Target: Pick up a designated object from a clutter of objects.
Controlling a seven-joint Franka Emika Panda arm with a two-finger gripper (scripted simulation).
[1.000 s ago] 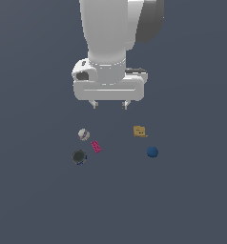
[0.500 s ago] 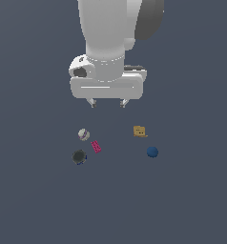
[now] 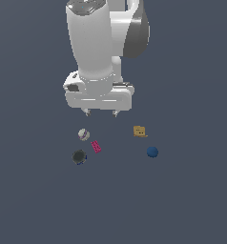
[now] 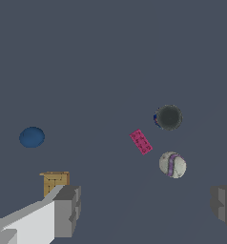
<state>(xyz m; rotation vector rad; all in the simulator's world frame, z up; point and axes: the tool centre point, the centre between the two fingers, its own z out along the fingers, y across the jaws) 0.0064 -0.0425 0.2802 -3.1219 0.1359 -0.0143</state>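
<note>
The designated object is a small whitish-grey ball with purple curved markings (image 3: pixel 83 134) (image 4: pixel 172 165), lying on the dark floor in the clutter of objects. Beside it lie a pink flat brick (image 3: pixel 96 147) (image 4: pixel 141 142) and a dark round disc (image 3: pixel 79 156) (image 4: pixel 169 117). A tan box (image 3: pixel 139 131) (image 4: pixel 55 183) and a blue ball (image 3: pixel 152 152) (image 4: pixel 32 137) sit apart on the exterior view's right. My gripper (image 3: pixel 101 113) (image 4: pixel 146 209) hangs open above the clutter, holding nothing. In the wrist view the marked ball lies just beyond the gap between my fingers (image 4: pixel 67 210).
The arm's white body (image 3: pixel 101 52) fills the upper middle of the exterior view, above the items. Dark floor (image 3: pixel 182 200) stretches all around the five items.
The gripper has shifted slightly toward the exterior view's left and a little lower. The five items have not moved.
</note>
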